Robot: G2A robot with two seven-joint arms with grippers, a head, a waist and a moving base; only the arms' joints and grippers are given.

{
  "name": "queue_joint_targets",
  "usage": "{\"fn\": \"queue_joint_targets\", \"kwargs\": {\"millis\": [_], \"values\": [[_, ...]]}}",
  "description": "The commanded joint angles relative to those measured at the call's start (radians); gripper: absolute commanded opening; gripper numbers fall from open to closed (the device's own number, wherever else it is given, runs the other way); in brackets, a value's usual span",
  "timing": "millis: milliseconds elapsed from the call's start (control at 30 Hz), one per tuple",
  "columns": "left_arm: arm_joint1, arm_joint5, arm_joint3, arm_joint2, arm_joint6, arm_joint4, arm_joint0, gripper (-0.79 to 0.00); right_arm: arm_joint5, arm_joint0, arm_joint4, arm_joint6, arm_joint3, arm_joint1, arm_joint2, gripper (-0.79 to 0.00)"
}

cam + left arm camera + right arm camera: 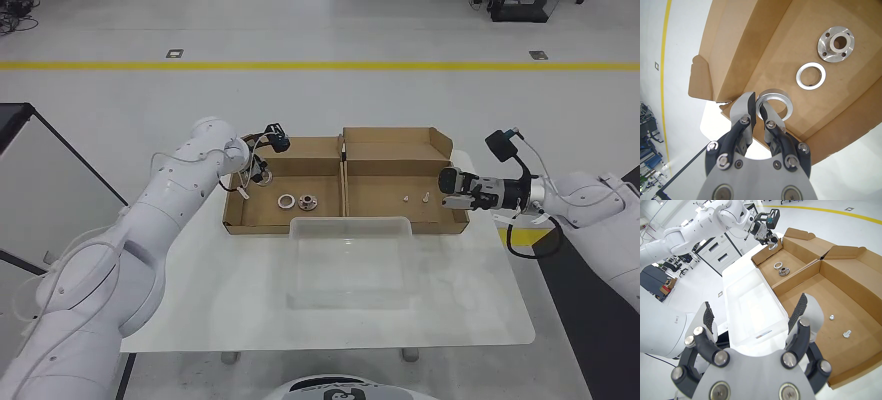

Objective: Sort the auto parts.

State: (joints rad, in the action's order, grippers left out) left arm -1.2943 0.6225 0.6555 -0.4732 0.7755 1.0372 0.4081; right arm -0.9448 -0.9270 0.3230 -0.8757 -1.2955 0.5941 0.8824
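Left gripper (pixel 756 101) pinches the steel ring (pixel 788 106) by one wall at the cardboard box (pixel 829 113) edge; it may pivot and drop outside. Right gripper (pixel 755 299) gapes wide

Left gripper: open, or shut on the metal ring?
Shut. In the left wrist view the left gripper pinches the metal ring by its wall, one finger inside the hole, one outside.
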Motion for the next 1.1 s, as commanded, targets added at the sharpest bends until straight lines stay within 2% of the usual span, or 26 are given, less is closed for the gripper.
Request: {"fn": "queue_joint_targets", "kwargs": {"millis": [0,233,567,1067], "values": [[0.000,0.000,0.000,0.000,0.000,0.000,0.000,-0.785,0.000,0.000,0.000,0.000,0.000,0.000,0.000,0.000],[0.004,0.001,0.011,-0.003,-0.014,0.021,0.018,-0.785,0.000,0.000,0.000,0.000,0.000,0.000,0.000,0.000],[-0.003,0.009,0.011,-0.007,0.046,0.024,0.041,-0.785,0.000,0.000,0.000,0.000,0.000,0.000,0.000,0.000],[-0.067,-0.006,-0.087,0.031,0.040,0.042,0.058,-0.785,0.000,0.000,0.000,0.000,0.000,0.000,0.000,0.000]]}}
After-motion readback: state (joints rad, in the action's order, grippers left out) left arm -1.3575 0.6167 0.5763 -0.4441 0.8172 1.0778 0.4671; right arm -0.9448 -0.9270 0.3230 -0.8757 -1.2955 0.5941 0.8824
